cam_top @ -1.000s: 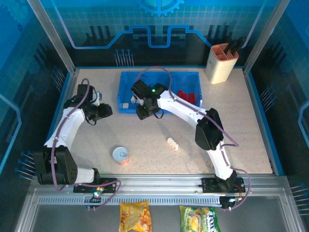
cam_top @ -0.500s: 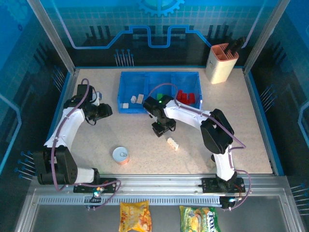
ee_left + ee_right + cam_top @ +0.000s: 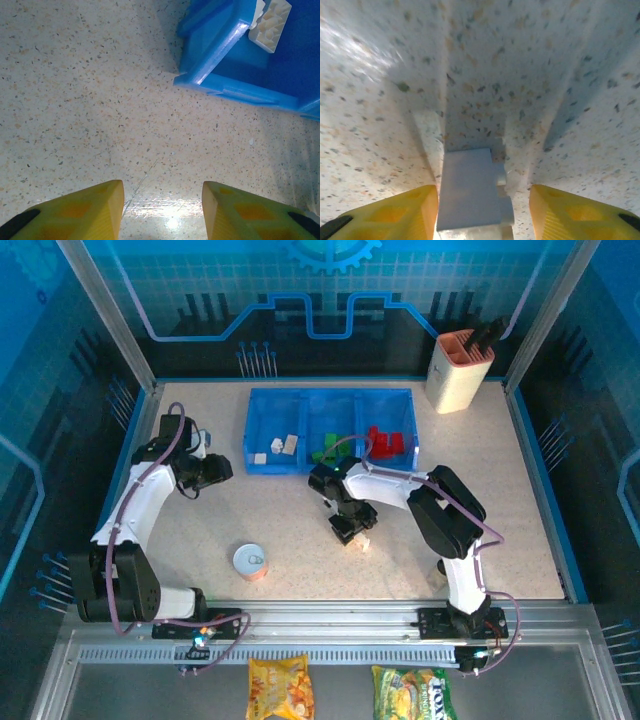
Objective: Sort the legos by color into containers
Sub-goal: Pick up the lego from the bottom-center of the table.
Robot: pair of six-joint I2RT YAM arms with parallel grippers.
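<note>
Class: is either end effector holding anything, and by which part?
Nothing is held. The right end effector is open, straddling a small white plastic brick on the table; the left end effector is open and empty.

A white lego [image 3: 472, 192] lies on the speckled table [image 3: 520, 60] between the right end effector's [image 3: 484, 202] spread yellow fingers.

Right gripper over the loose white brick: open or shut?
Open. The right gripper straddles the white brick, a gap showing beside one finger.
</note>
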